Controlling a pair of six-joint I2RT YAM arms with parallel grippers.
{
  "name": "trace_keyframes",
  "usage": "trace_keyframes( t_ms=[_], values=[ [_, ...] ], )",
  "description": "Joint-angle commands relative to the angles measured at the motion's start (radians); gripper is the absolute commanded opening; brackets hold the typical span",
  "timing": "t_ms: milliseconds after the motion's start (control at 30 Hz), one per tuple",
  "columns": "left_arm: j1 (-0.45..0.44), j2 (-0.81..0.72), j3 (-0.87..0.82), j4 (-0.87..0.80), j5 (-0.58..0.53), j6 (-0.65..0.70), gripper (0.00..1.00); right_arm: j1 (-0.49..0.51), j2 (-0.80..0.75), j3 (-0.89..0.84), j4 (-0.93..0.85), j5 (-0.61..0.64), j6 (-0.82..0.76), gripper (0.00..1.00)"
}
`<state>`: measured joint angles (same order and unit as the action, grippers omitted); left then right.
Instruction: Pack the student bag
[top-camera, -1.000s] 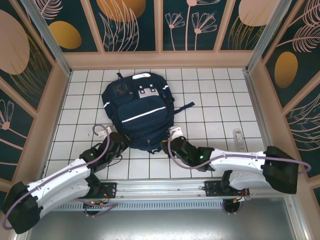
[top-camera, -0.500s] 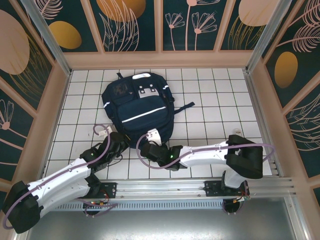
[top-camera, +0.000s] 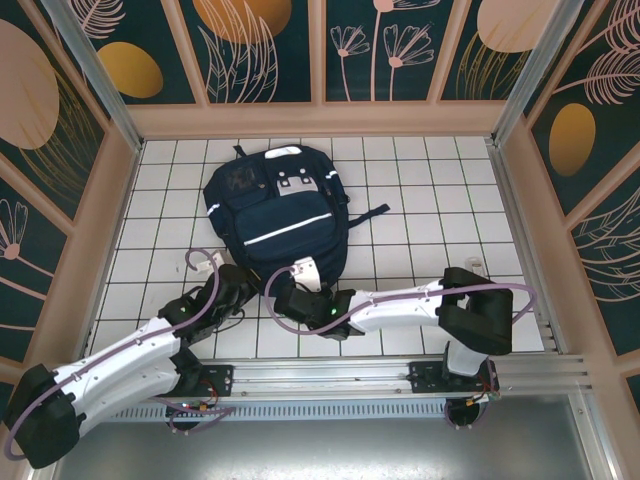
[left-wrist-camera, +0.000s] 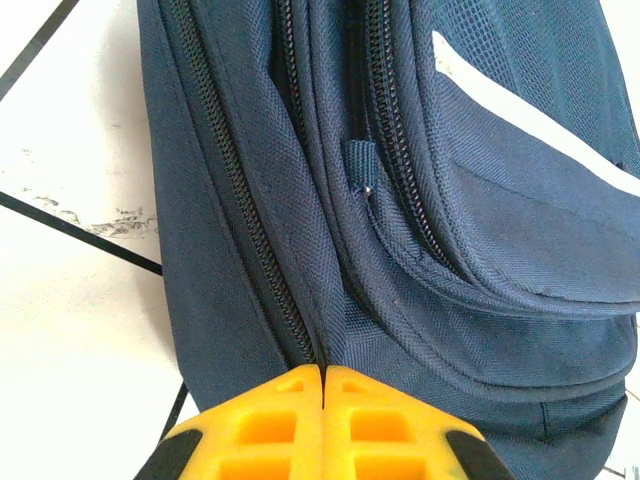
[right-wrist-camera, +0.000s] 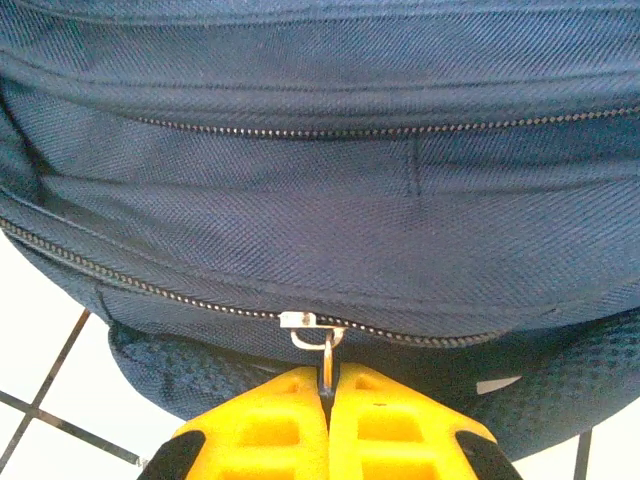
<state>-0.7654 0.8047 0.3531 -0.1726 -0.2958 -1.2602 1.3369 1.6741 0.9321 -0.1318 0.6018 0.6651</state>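
Seen from overhead, two white arms reach up from the bottom of the frame across a white-tiled counter ruled with dark lines. The left hand has its yellow fingers pressed flat together. It sits at the lower left corner of the student bag, tips against the zip seam on the bag's side. I cannot tell whether any fabric is caught between them.

Just to its right, the right hand meets the bag's bottom edge. It is closed narrow on a small metal zipper pull that hangs from a silver slider.

The navy bag lies flat in the centre left of the frame, reaching toward the far wall. A white stripe runs diagonally across it. Any marks on the pale patches near its top are too small to read. One dark strap trails to the right.

Beyond, wood-framed walls show dark teal panels with gold discs and pale leaf drawings.
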Motion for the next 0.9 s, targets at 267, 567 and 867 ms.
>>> trace_keyframes(
  t_ms=[267, 567, 867],
  values=[
    [0.135, -0.072, 0.036, -0.147, -0.091, 0.093, 0.0, -0.144, -0.208, -0.196, 0.014, 0.014, -0.033, 0.0],
    [0.269, -0.044, 0.069, -0.14, 0.019, 0.22, 0.0, -0.269, -0.342, -0.35, 0.218, -0.174, -0.176, 0.0],
    [0.241, -0.067, 0.063, -0.019, 0.347, 0.088, 0.38, -0.219, -0.32, -0.334, 0.305, -0.225, -0.193, 0.0]
  ],
)
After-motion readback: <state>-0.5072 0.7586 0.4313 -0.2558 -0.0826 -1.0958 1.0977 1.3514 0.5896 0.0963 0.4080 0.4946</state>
